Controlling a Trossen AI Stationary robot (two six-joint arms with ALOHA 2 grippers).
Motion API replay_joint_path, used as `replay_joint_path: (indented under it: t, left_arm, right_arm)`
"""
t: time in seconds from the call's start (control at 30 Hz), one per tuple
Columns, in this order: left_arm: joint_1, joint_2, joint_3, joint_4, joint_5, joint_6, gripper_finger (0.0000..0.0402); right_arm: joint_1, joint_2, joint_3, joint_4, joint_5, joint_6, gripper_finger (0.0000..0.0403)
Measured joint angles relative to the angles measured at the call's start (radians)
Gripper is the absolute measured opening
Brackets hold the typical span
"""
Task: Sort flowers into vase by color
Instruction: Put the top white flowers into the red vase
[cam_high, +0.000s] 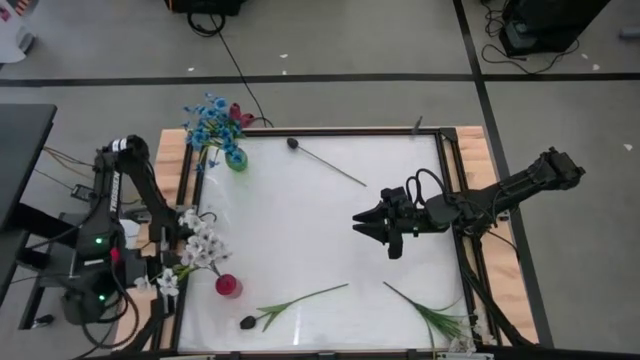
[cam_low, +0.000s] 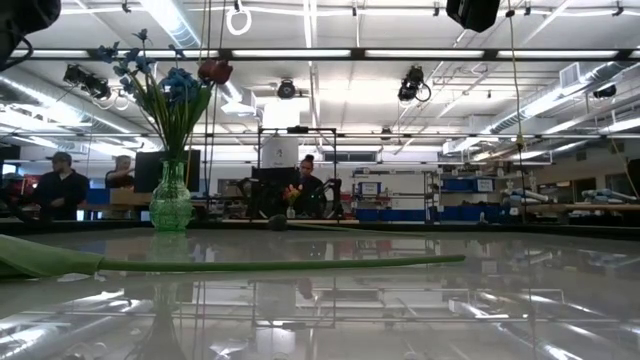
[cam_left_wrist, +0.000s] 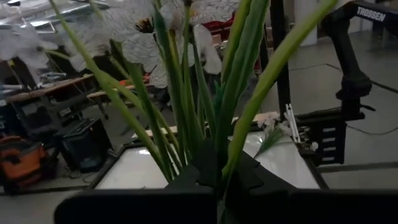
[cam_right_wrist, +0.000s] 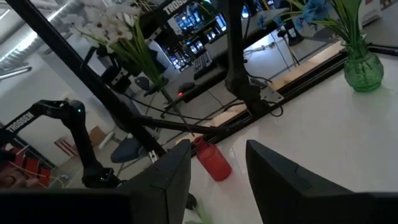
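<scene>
The left gripper (cam_high: 178, 238) is sitting at the table's left edge, its fingers clenched on a bundle of white flowers (cam_high: 205, 243); in the left wrist view the green stems (cam_left_wrist: 186, 112) are rising straight out from between the closed jaws, with white petals (cam_left_wrist: 205, 46) showing above them. Just beside this gripper, toward the table's near edge, a red vase (cam_high: 228, 286) is standing on the white table (cam_high: 310, 220), with the white blooms hanging over it. Farther along the left edge from this gripper, a green vase (cam_high: 236, 160) is holding blue flowers (cam_high: 208, 122) and two dark red blooms (cam_high: 237, 115).

The right gripper (cam_high: 362, 226) is hovering over the table's right half with its fingers spread and nothing between them. Its fingers (cam_right_wrist: 171, 171) are pointing toward the red vase (cam_right_wrist: 213, 163), well apart from it. Near the front edge, ahead of and below this gripper, a dark-headed flower (cam_high: 290, 306) is lying flat. Another leafy stem (cam_high: 432, 314) is lying beside the front right corner. Beyond the gripper, toward the far edge, a third dark-headed flower (cam_high: 325, 162) is lying on the table.
</scene>
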Motion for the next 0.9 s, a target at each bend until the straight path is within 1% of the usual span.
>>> replay_joint_path:
  t: [0.1, 0.17, 0.37, 0.5, 0.73, 0.9]
  left_arm:
    - [-0.011, -0.019, -0.002, -0.011, 0.005, 0.017, 0.0009]
    - [-0.012, -0.023, -0.009, -0.05, 0.006, -0.015, 0.0009]
    - [-0.011, -0.021, -0.043, -0.184, 0.029, -0.22, 0.001]
    - [-0.011, -0.021, -0.061, -0.218, 0.03, -0.319, 0.001]
    - [-0.011, -0.022, -0.064, -0.188, 0.038, -0.32, 0.001]
    - [-0.011, -0.033, -0.064, -0.087, 0.048, -0.21, 0.001]
  right_arm:
    - [0.0, 0.0, 0.0, 0.0, 0.007, 0.001, 0.0162]
    - [0.0, 0.0, 0.0, 0.004, 0.017, 0.001, 0.0162]
    - [0.009, 0.0, 0.0, 0.007, 0.021, 0.015, 0.0162]
    - [0.019, 0.0, 0.0, 0.006, 0.026, 0.016, 0.0162]
    - [0.019, 0.0, 0.0, 0.007, 0.026, 0.017, 0.0162]
    - [0.019, 0.0, 0.0, 0.006, 0.026, 0.016, 0.0162]
